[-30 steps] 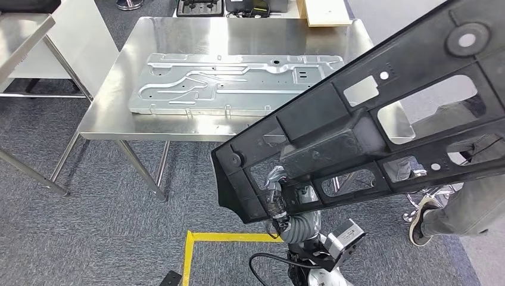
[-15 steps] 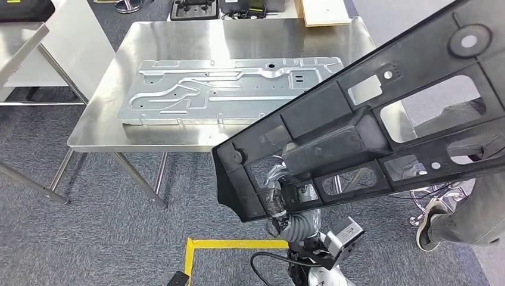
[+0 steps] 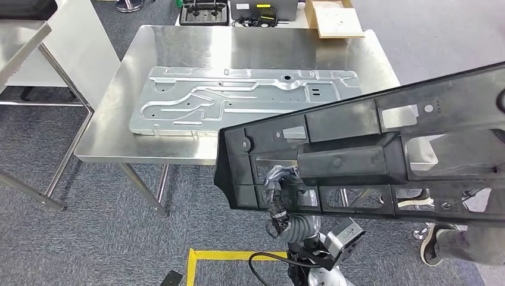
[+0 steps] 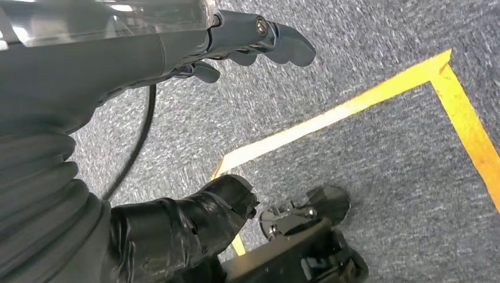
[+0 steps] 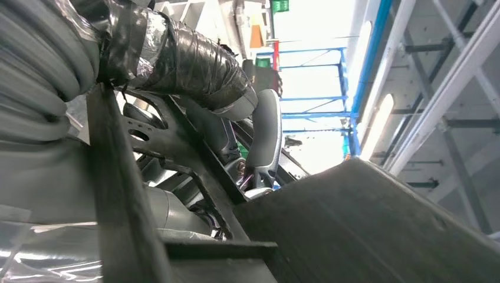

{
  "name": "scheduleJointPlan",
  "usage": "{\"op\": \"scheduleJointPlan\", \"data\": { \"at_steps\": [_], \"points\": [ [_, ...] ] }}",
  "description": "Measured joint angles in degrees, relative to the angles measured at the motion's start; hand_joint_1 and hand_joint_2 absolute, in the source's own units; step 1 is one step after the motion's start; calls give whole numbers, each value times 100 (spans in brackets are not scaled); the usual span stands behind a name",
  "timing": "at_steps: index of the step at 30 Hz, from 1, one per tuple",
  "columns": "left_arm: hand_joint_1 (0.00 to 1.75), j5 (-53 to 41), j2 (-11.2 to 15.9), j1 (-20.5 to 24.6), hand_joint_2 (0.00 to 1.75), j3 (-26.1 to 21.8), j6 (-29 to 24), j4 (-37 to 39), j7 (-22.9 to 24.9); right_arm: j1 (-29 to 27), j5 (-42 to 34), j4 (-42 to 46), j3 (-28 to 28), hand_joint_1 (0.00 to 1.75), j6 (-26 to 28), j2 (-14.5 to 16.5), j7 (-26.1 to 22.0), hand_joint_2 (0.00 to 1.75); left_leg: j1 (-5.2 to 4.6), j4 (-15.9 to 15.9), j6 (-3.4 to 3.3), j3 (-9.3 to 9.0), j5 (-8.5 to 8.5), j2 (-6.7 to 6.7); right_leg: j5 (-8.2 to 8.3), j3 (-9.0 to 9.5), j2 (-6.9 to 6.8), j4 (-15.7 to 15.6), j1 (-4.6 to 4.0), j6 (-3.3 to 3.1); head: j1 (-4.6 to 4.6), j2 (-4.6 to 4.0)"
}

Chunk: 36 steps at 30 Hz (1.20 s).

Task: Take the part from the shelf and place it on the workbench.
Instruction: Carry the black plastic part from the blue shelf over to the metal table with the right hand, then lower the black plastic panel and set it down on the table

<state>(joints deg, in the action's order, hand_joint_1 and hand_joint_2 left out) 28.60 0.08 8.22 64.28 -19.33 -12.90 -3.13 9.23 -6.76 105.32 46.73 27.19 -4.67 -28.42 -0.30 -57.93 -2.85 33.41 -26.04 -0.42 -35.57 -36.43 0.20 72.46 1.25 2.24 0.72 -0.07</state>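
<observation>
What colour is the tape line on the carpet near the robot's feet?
Yellow: the tape line on grey carpet, clearest in the left wrist view.

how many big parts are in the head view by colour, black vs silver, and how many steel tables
black plastic part, held in the right hand: 1
silver stamped metal panel, lying on the workbench: 1
steel tables: 2, the workbench and another table at the left edge
total: 4
</observation>
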Motion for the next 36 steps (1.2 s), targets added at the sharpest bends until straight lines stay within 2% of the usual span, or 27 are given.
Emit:
{"op": "scheduleJointPlan", "data": {
  "at_steps": [1,2,4,6,9,11,12,14,15,16,17,18,19,20,21,22,23,25,27,30,31,32,33,35,36],
  "points": [
    [0,1,-1,-9,175,0,1,0,0,-8,-1,-1,0,175,0,-1,1,175,-16,-7,-6,-37,-41,-3,25,-123,0,53,-12,-5,-1,0],
    [0,2,-2,-18,175,0,2,-1,0,-12,-2,-1,0,175,0,-1,1,175,-30,-15,-7,-89,-86,-6,182,-152,0,-82,-23,-17,-1,0],
    [0,3,-4,-29,175,1,3,-1,0,-12,-6,-4,0,175,1,-1,0,175,-49,-30,5,-205,-191,-10,709,-30,1,-694,-51,-73,1,0],
    [0,4,-5,-16,175,1,3,0,-1,-10,-9,-10,0,175,2,-1,0,175,-61,-45,43,-263,-272,-17,952,62,-7,-1151,-94,-146,14,0],
    [0,5,-7,-2,175,0,2,1,-3,-23,-11,-14,0,175,-1,0,-1,175,-66,-77,127,-289,-329,-12,960,118,-8,-1258,-102,-258,26,0],
    [0,4,-7,5,175,1,-1,1,-5,-18,-11,-13,0,175,-2,2,-3,175,-53,-304,192,-196,-362,0,954,217,-5,-1318,-73,-318,31,0],
    [0,3,-7,12,175,1,-2,1,-5,-12,-11,-13,0,175,-3,3,-4,175,-34,-557,234,-47,-415,6,936,271,-9,-1345,-58,-336,34,0],
    [0,2,-8,12,175,1,-3,1,-6,-7,-10,-14,0,175,-4,3,-4,175,20,-1239,311,399,-614,11,869,358,-16,-1364,-48,-355,41,0],
    [0,2,-8,4,175,2,-3,1,-6,-9,-10,-14,0,175,-3,2,-4,175,49,-1496,342,613,-699,11,824,408,-13,-1365,-42,-352,40,0],
    [0,2,-8,-6,175,2,-3,1,-5,-12,-10,-14,0,175,-3,2,-4,175,71,-1600,365,759,-711,12,775,468,-7,-1365,-34,-343,42,0],
    [0,3,-8,-12,175,2,-3,1,-5,-14,-10,-14,0,175,-3,1,-4,175,85,-1513,377,809,-612,12,724,537,-1,-1365,-24,-331,43,0],
    [0,4,-8,-14,175,2,-3,1,-4,-14,-10,-14,0,175,-2,2,-4,175,92,-1249,377,770,-400,12,669,616,5,-1365,-13,-314,43,0],
    [0,6,-8,-16,175,2,-3,1,-5,-13,-10,-15,0,175,0,2,-4,175,93,-868,364,673,-97,14,611,680,6,-1371,-2,-292,44,0],
    [0,12,-6,-16,175,1,-3,1,-7,-11,-5,-17,0,175,5,2,-2,175,79,-539,342,584,109,18,555,753,10,-1373,2,-262,46,0],
    [0,20,-3,-16,175,1,-4,1,-10,-4,4,-21,0,175,20,2,1,175,60,-289,308,500,223,19,500,802,12,-1374,2,-224,55,0],
    [0,31,-1,-21,175,0,-5,1,-14,2,21,-26,0,175,41,1,14,175,43,-153,267,452,277,20,464,850,15,-1372,-2,-184,64,0],
    [0,40,2,-26,175,0,-7,1,-18,8,48,-32,-2,175,65,0,33,175,27,-127,230,424,215,20,452,894,18,-1358,-11,-144,70,0],
    [0,51,3,-36,175,0,-10,1,-25,45,157,-39,-17,175,115,-7,145,175,37,-58,165,321,221,12,442,934,11,-1301,-14,-84,69,0],
    [0,57,5,-32,175,0,-8,1,-31,120,341,-40,-41,175,172,-35,338,175,46,-1,104,206,184,8,354,767,2,-965,-7,-58,58,0],
    [0,62,11,-24,175,0,5,1,-31,200,623,-40,-90,175,235,-123,675,175,35,8,30,109,93,4,-9,120,0,-68,-14,-26,51,0],
    [0,65,12,-31,175,0,10,1,-31,215,707,-40,-114,175,255,-165,802,175,30,3,23,69,50,-2,-81,-56,0,71,-17,-15,51,0],
    [0,70,14,-41,175,0,12,1,-31,234,790,-40,-142,175,277,-210,926,175,27,-4,23,18,4,-10,-48,-157,0,49,-17,-9,50,0],
    [0,78,16,-51,175,0,14,1,-31,262,887,-40,-173,175,302,-259,1059,175,26,-13,27,-45,-48,-17,122,-180,0,-144,-17,-13,49,0],
    [0,94,21,-60,175,0,14,1,-32,328,1106,-37,-240,175,353,-359,1325,175,20,-50,54,-167,-159,-25,699,-103,1,-771,-22,-42,47,-1],
    [0,99,24,-57,175,0,9,1,-33,365,1252,-34,-279,175,385,-410,1488,175,12,-75,78,-197,-209,-32,899,-63,0,-1008,-32,-73,47,-1]
  ]
}}
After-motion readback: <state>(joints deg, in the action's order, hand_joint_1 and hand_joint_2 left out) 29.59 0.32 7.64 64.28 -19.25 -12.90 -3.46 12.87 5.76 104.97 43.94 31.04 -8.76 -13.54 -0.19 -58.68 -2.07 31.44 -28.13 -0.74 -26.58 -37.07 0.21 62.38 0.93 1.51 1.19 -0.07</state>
